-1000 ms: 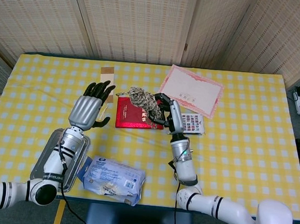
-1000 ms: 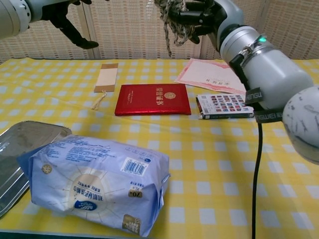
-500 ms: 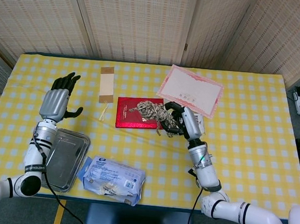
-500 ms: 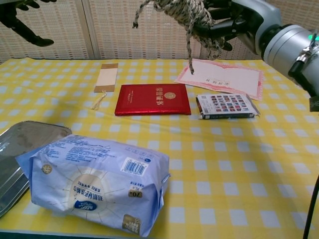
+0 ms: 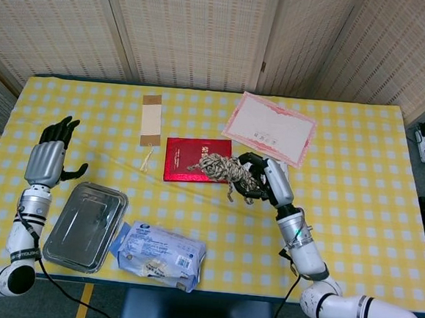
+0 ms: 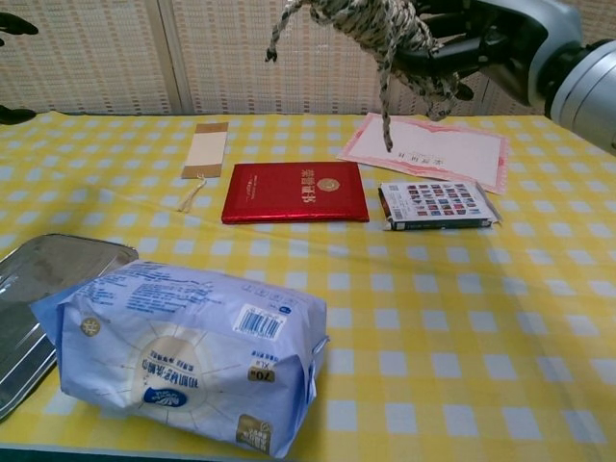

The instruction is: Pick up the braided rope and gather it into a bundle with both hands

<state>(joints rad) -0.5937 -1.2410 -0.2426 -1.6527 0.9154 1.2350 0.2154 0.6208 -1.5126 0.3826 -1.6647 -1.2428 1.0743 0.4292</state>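
We see a yellow checked tablecloth (image 5: 358,178) mid-frame, woven wall panels (image 5: 193,32) across the top. Right hand (image 5: 266,179), frame center, grips the bundled braided rope (image 5: 225,169) off the table, over the red booklet (image 5: 187,159), loose ends dangling. Left hand (image 5: 48,157) at left edge, fingers spread, holds nothing, in the air beyond and left of the metal tray (image 5: 86,226).

We see the book (image 5: 190,159) just left of the right robot hand (image 5: 264,179), the certificate (image 5: 269,128) behind it, and the tray (image 5: 86,225) by the left robot hand (image 5: 46,163).
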